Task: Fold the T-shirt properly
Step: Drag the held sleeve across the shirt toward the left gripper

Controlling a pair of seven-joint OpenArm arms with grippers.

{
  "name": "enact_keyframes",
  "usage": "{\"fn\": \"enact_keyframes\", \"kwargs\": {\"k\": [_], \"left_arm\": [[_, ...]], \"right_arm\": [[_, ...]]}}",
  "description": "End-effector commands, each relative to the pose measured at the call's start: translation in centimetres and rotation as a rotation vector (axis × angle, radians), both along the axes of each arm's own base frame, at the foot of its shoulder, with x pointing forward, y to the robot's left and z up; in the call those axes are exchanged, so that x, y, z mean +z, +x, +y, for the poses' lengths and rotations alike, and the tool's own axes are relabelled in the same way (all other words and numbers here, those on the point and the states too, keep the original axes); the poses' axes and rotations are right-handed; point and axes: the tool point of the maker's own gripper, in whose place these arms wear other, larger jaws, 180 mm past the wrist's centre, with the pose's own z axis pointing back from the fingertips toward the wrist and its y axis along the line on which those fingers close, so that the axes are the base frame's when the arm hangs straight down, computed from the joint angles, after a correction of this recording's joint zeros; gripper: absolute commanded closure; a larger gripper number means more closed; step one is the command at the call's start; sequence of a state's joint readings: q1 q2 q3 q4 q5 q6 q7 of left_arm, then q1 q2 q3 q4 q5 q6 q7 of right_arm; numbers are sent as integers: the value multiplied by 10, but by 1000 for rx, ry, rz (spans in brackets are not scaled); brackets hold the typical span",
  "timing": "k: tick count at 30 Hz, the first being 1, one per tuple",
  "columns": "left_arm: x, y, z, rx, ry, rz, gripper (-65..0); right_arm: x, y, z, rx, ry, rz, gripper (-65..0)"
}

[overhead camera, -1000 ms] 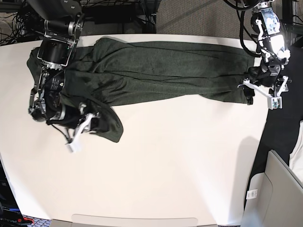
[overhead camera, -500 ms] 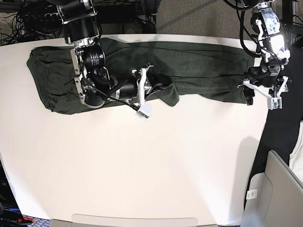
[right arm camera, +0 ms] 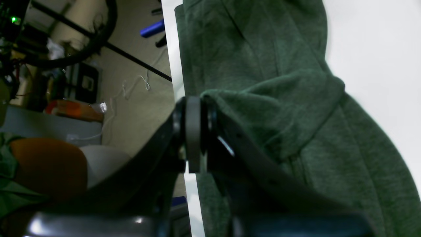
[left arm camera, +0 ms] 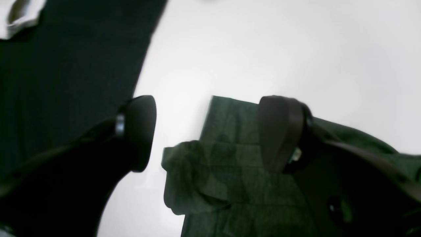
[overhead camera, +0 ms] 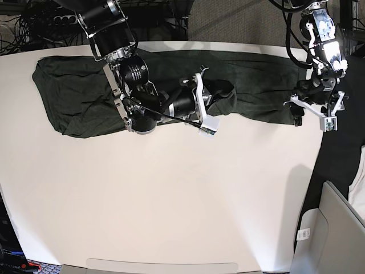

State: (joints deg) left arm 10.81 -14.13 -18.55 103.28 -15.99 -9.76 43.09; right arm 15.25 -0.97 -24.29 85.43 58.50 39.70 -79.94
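1. The T-shirt (overhead camera: 80, 97) lies stretched in a long band along the far edge of the white table (overhead camera: 171, 205), reaching nearly from one end to the other.
2. The right gripper (overhead camera: 214, 97) sits over the middle of the T-shirt with its jaws pressed together on a bunched fold of the green knit, which rises into a soft hump beside the fingers (right arm camera: 194, 131) in the wrist view.
3. That arm's bulky black body lies across the T-shirt and hides much of the cloth between the middle and the end near the arm's base.
4. The left gripper (overhead camera: 312, 108) hangs at the other end of the T-shirt, jaws spread wide; one fingertip (left arm camera: 279, 131) is over the cloth's folded corner, the other over bare table, nothing gripped between them.
5. Beyond that end of the T-shirt, a black cloth (overhead camera: 342, 154) drapes off the table's side, with a grey laptop-like slab (overhead camera: 331, 234) nearer the viewer, cut off by the frame.
6. Cables and dark equipment (overhead camera: 34, 23) crowd the floor behind the T-shirt's far edge.
7. In the left wrist view everything is blurred, but the fingertip does not touch the cloth and is well above it.
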Motion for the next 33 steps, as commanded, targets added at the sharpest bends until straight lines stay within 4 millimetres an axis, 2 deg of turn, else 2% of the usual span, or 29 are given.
{"fn": "enact_keyframes", "kwargs": {"k": [1, 5, 7, 10, 14, 16, 20, 23, 27, 29, 33], "left_arm": [[16, 7, 5, -2, 29, -52, -465], [15, 7, 5, -2, 27, -50, -465], [15, 7, 5, -2, 27, -50, -465], [16, 6, 6, 2, 28, -51, -465], [16, 6, 7, 4, 30, -51, -465], [15, 6, 7, 4, 30, -48, -465], [9, -2, 9, 5, 34, -18, -466], [1, -13, 9, 2, 37, 13, -468], [-5, -26, 19, -18, 79, 63, -484], [-5, -31, 26, -19, 101, 80, -504], [-7, -33, 46, -19, 144, 115, -528]], "right_arm": [[18, 8, 7, 11, 44, -40, -20], [32, 13, 19, 24, 73, -68, -121], [32, 16, 22, 32, 57, -77, -173], [32, 20, 28, 63, 11, -128, -221], [31, 29, 21, 52, -14, -152, -245], [27, 41, 3, 8, -34, -159, -245], [28, 75, -55, -146, -73, -196, -245], [22, 84, -101, -236, -127, -209, -245], [12, 75, -146, -284, -206, -227, -244], [7, 66, -162, -300, -235, -225, -244], [0, 50, -182, -327, -270, -214, -244]]}}
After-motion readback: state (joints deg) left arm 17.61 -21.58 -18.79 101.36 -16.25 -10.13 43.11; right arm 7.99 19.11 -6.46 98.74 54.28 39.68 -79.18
